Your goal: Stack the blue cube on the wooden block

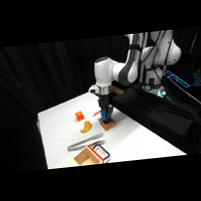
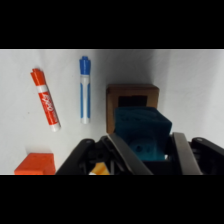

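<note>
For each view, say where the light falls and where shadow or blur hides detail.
Side view: the white table is bright against a black backdrop, and the tool over the wooden block is blurred. Wrist view: shadow darkens the table around the blue cube; the tool's fingers are soft.

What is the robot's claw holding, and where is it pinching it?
The gripper holds the blue cube, one finger pressed on each of two opposite side faces, right above the wooden block.

Markers [image 2: 65,97] lie beside the wooden block [image 2: 132,97], seemingly apart.
</note>
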Available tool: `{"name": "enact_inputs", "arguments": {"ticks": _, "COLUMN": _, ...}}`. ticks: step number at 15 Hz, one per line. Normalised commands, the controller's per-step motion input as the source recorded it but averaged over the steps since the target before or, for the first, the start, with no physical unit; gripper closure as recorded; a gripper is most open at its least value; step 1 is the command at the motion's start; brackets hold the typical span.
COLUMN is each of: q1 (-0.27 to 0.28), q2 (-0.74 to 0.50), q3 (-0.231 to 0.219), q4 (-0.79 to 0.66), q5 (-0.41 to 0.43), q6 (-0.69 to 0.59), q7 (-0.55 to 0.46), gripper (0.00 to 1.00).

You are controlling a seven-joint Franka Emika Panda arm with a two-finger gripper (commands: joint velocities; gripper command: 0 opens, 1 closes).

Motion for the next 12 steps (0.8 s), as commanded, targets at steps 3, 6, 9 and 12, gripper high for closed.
{"name": "enact_inputs", "arguments": {"ticks": 3, "q1": 0.058, "q2": 0.13, "q3": -0.003, "q4": 0.00, "q5": -0.029, "q6": 0.26, "q7": 0.18, "gripper": 0.74}}
{"name": "enact_inputs", "arguments": {"ticks": 6, "q1": 0.071, "q2": 0.11, "q3": -0.020, "q4": 0.03, "q5": -0.053, "q6": 0.20, "q7": 0.17, "gripper": 0.74}}
{"name": "enact_inputs", "arguments": {"ticks": 9, "q1": 0.075, "q2": 0.08, "q3": -0.030, "q4": 0.05, "q5": -0.057, "q6": 0.15, "q7": 0.16, "gripper": 0.74}}
{"name": "enact_inputs", "arguments": {"ticks": 12, "q1": 0.074, "q2": 0.06, "q3": -0.046, "q4": 0.06, "q5": -0.061, "q6": 0.13, "q7": 0.15, "gripper": 0.74}}
